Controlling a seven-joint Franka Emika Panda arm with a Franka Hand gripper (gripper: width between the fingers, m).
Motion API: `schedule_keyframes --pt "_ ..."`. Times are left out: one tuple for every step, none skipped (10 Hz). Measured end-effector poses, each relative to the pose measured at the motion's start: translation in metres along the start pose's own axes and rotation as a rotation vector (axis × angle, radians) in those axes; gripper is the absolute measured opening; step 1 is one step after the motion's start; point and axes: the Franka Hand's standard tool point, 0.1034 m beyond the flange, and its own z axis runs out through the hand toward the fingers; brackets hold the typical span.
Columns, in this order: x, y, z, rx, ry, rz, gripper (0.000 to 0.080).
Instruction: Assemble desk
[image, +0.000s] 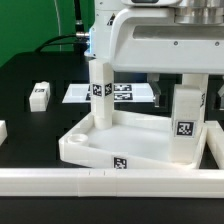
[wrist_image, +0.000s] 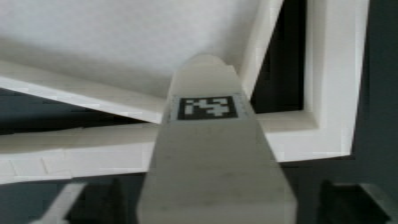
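Observation:
The white tray-like tabletop (image: 105, 148) lies rim up near the front rail. One white tagged leg (image: 186, 118) stands upright in its corner at the exterior view's right. A second tagged leg (image: 98, 95) stands upright at the far corner on the exterior view's left, its top beside the arm's white body. My gripper (image: 100, 62) is around the right-hand leg. In the wrist view the leg (wrist_image: 214, 140) fills the space between my dark fingers (wrist_image: 50, 205); the gripper (wrist_image: 214, 215) points it down at the tabletop's corner rim (wrist_image: 98, 85). Whether the leg is seated in the socket is hidden.
A loose tagged leg (image: 39, 95) lies on the black table at the exterior view's left, and another white part (image: 3, 130) shows at that edge. The marker board (image: 125, 93) lies behind the tabletop. White border rails run along the front (image: 60, 181) and right (image: 214, 150).

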Motion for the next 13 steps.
schedule_keyframes --pt "-0.0003 -0.0002 0.0006 0.0 -0.001 0.003 0.0389" --pt "-0.0003 0.0001 0.0008 0.0 -0.001 0.003 0.0389" --pt "-0.0003 0.0002 0.0008 0.0 -0.001 0.003 0.0288" --pt "-0.0003 0.0002 0.0008 0.0 -0.001 0.003 0.0288" --pt "-0.0004 0.0002 0.0008 0.0 -0.001 0.01 0.0288" --pt "-0.0003 0.0009 0.0008 0.002 -0.002 0.035 0.0288" --pt "0.0 0.0043 0.0008 0.008 -0.003 0.066 0.0288" --pt "0.0001 0.0045 0.0008 0.019 -0.007 0.209 0.0288" --pt "0.0001 0.0042 0.0009 0.025 -0.01 0.31 0.0288" --pt "0.0 0.0045 0.0012 0.029 -0.012 0.386 0.0288" --pt "-0.0003 0.0052 0.0017 0.033 -0.016 0.484 0.0289" --pt "-0.0008 0.0055 0.0021 0.031 -0.018 0.568 0.0289" --pt "-0.0011 0.0041 0.0021 0.03 -0.02 0.637 0.0289"
